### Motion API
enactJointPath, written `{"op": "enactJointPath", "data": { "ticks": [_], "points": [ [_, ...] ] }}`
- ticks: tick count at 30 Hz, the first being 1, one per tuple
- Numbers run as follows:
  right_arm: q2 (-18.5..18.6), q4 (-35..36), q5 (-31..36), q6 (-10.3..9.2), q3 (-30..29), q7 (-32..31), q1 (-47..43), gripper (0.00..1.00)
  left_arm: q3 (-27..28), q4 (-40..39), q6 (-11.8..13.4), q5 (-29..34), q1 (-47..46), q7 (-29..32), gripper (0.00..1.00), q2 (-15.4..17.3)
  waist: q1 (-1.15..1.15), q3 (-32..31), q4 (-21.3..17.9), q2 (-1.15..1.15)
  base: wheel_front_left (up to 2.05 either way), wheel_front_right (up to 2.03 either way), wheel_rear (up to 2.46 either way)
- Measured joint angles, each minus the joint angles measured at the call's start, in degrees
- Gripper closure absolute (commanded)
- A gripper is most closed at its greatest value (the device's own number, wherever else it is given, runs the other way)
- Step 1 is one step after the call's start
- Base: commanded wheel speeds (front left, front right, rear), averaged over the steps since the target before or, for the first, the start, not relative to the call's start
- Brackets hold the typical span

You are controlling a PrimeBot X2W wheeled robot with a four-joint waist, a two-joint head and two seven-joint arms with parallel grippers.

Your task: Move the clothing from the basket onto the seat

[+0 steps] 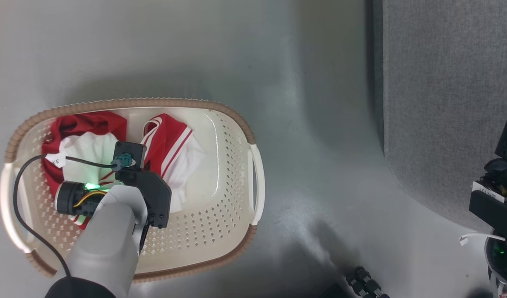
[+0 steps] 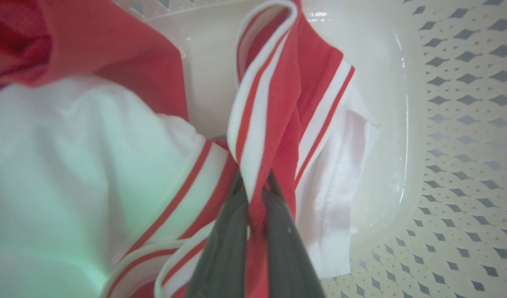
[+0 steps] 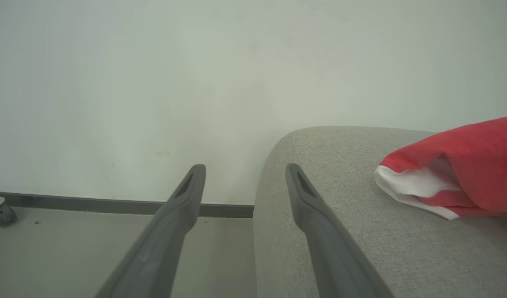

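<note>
Listing by size, floor first.

Floor [image 1: 311,62]: pale grey and smooth, with an open stretch between basket and seat.

Seat [image 1: 443,103]: grey woven couch cushion at the robot's right, well apart from the basket. One red-and-white piece [image 3: 456,174] already lies on top, near the rounded corner.

Basket [image 1: 232,165]: cream plastic with perforated walls and a brown rim, standing on the floor at the robot's left.

Clothing [image 1: 172,140]: two red garments with white trim, bunched in the basket's far-left half and touching each other.
- Handling, as judged: light and limp. It will likely drape and trail when raised, and a hem may snag the rim or drag the neighbouring garment along.
- Best hold: a gathered fold or the thick striped band, not a flat single layer.

Left pincer [image 2: 255,182]: down inside the basket, clenched on the striped band of the right-hand garment, with fabric pinched between both fingers.

Right pincer [image 3: 245,167]: released and empty, fingers spread, hovering beside the seat's corner.

Obstacles: the basket wall and rim on lifting, and the black cable [image 1: 14,198] looping over the basket's left side.

Caster wheel [image 3: 1,212]: by the wall's skirting, out of the path.
</note>
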State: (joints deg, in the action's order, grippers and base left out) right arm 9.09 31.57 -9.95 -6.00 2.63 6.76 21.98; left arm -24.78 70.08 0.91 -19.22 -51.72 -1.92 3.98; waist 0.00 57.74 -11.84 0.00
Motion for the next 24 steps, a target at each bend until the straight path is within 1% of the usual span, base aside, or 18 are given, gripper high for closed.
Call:
{"op": "enactJointPath", "data": {
  "ticks": [3, 5, 9, 12, 20, 24],
  "points": [
    [0.07, -1.43, -0.01, 0.1, -0.02, 0.44, 0.13, 0.0, 0.22, 0.05, -0.47, -1.3, 0.02, -0.85, 1.0, -0.44, 0.0, -1.06, 0.56, 0.0, 0.0, 0.0, 0.0],
    [0.19, -2.59, -0.03, 0.47, -0.07, 0.52, 0.3, 0.0, 0.3, 0.05, -0.57, -1.41, 0.03, -1.81, 1.0, -0.57, 0.0, -1.91, 0.99, 0.0, 0.0, 0.0, 0.0],
    [0.3, -4.75, -0.12, 0.56, -0.23, 0.94, 0.37, 0.0, 0.49, 0.12, -1.45, -1.98, 0.4, -3.34, 1.0, -0.86, 0.0, -3.86, 1.9, 0.0, 0.0, 0.0, 0.0],
    [0.56, -6.7, -0.37, 1.07, -0.31, 1.2, 0.37, 0.0, 0.65, 0.16, -1.7, -2.37, 0.77, -4.67, 1.0, -1.02, 0.0, -5.51, 2.62, 0.0, 0.0, 0.0, 0.0],
    [1.0, -12.74, -0.94, 2.08, -0.23, 1.97, -0.27, 0.0, 1.23, 0.27, -3.03, -2.94, 3.93, -8.14, 1.0, -1.67, -0.01, -10.71, 4.45, 0.0, 0.0, 0.0, 0.0],
    [0.99, -15.61, -1.24, 2.54, -0.1, 2.4, -0.41, 0.0, 1.44, 0.21, -3.86, -4.55, 5.02, -9.45, 1.0, -1.82, 0.0, -13.73, 5.33, 0.0, 0.0, 0.0, 0.0]
  ]
}}
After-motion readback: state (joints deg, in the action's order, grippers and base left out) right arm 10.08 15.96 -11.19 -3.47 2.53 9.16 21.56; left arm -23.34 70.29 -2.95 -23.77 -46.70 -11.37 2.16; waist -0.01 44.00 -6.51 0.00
